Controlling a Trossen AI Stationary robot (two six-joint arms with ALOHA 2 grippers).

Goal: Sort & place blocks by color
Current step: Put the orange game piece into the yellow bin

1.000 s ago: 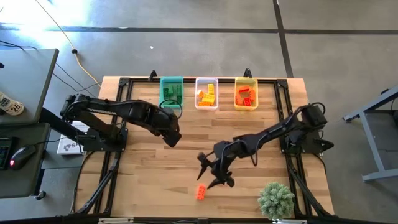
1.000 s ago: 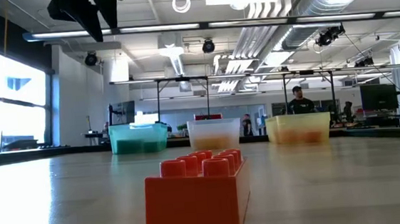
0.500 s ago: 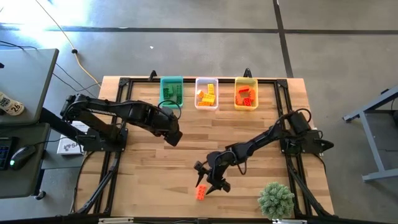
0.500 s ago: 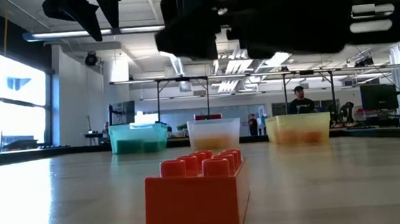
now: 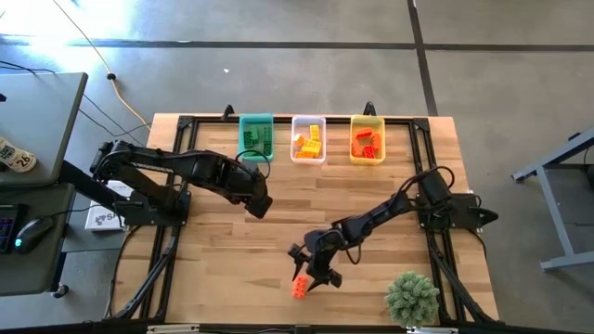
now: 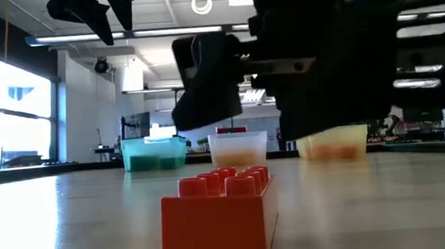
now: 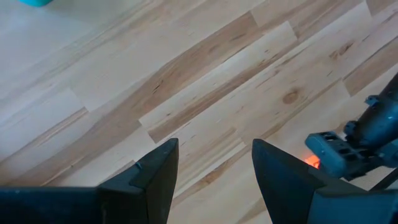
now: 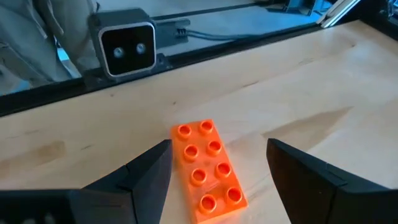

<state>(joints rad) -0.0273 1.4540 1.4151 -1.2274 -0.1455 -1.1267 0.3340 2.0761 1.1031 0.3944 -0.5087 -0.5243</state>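
Observation:
One orange-red studded block [image 5: 300,288] lies flat on the table near its near edge; it fills the foreground of the low view [image 6: 220,213] and sits between the fingers' lines in the right wrist view [image 8: 207,172]. My right gripper [image 5: 310,270] hovers open just above and behind it, touching nothing. My left gripper [image 5: 259,203] waits open over the table's middle, left of centre. More blocks lie in the bins: green ones in the teal bin [image 5: 256,136], yellow and orange ones in the clear bin [image 5: 308,139], orange-red ones in the yellow bin [image 5: 367,139].
The fuzzy green plant [image 5: 412,297] stands at the near right corner, close to the right arm. The three bins line the far edge. A black camera box [image 8: 127,48] sits at the near edge beyond the block. People stand in the room behind the table.
My right gripper has moved toward the near edge and down, closing in on the orange-red block, and now looms large in the low view. The block has stayed put. The left arm has kept still.

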